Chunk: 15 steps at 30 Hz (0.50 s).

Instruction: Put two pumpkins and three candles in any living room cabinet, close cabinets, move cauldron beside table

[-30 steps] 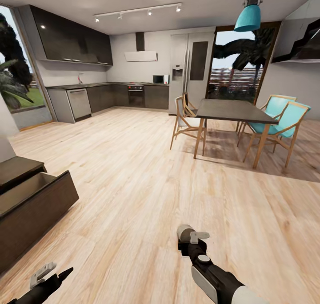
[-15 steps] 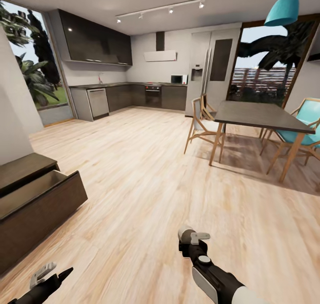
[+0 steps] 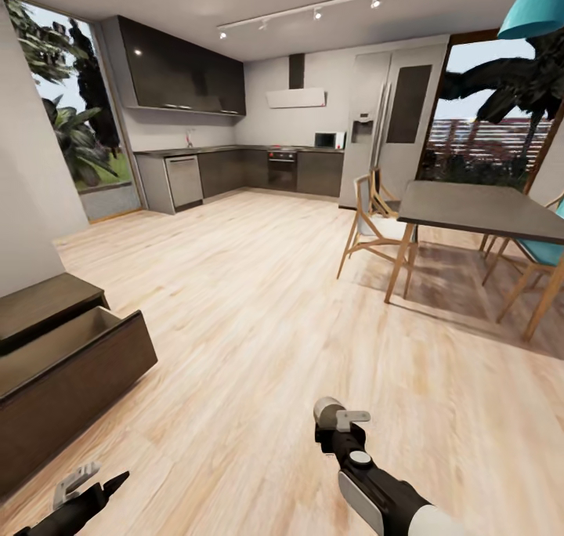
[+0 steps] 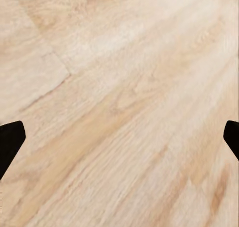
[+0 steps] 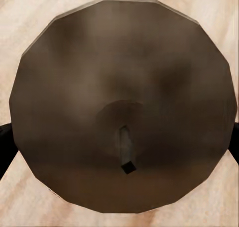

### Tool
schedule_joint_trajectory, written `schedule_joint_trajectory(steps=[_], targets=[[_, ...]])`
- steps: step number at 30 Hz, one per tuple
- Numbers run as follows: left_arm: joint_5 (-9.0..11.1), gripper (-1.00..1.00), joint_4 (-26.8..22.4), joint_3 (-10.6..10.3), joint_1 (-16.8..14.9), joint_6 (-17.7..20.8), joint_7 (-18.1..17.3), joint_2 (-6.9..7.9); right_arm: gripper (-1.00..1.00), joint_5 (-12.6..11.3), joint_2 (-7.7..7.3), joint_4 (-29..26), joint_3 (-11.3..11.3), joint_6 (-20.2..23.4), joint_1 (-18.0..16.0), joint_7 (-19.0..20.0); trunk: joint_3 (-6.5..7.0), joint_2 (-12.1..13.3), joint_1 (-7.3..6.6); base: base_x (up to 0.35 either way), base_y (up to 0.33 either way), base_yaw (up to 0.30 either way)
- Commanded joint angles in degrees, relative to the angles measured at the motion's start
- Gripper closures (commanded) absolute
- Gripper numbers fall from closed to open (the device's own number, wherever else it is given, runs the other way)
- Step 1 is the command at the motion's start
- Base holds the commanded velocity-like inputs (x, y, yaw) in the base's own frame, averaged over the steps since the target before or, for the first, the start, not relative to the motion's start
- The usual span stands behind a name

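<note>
Your right gripper (image 5: 119,137) clamped a candle (image 5: 124,102), probably by its sides, over wood floor (image 3: 258,285). Left gripper (image 4: 119,137) was spread wide, empty. Cabinet (image 3: 70,371) sat near left w/ drawer pulled out.

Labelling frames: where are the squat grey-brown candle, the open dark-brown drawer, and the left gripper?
Squat grey-brown candle (image 5: 124,107), right wrist view: top face.
Open dark-brown drawer (image 3: 74,383), head view: front panel.
Left gripper (image 3: 98,479), head view: between fingertips.

Cut-offs and blocked views from my seat

I see the cabinet (image 3: 55,363) run off the left edge, its drawer floor hidden; the candle (image 5: 124,105) masks the right gripper (image 5: 119,147) fingertips; the blue chair (image 3: 544,258) is clipped at right.
</note>
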Motion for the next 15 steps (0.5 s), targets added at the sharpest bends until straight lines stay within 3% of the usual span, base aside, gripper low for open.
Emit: schedule_joint_trajectory(steps=[1, 6, 15], targets=[[0.5, -1.0, 0.0, 0.2, 0.0, 0.6, -0.2, 0.02, 1.0, -0.4, -0.04, 0.1, 0.5, -0.2, -0.1, -0.4, -0.05, 0.0, 0.02, 0.263, 0.0, 0.266], [0.5, -1.0, 0.0, 0.2, 0.0, 0.2, -0.2, 0.04, 1.0, -0.4, 0.14, 0.3, 1.4, -0.2, -0.1, -0.5, -0.05, 0.0, 0.02, 0.164, 0.0, 0.272], [1.4, -1.0, -0.1, 0.4, 0.0, -2.5, -1.0, 0.04, 1.0, -0.4, 0.64, 0.7, 2.1, -0.2, -0.1, -0.5, -0.05, 0.0, 0.02, 0.013, 0.0, 0.275]])
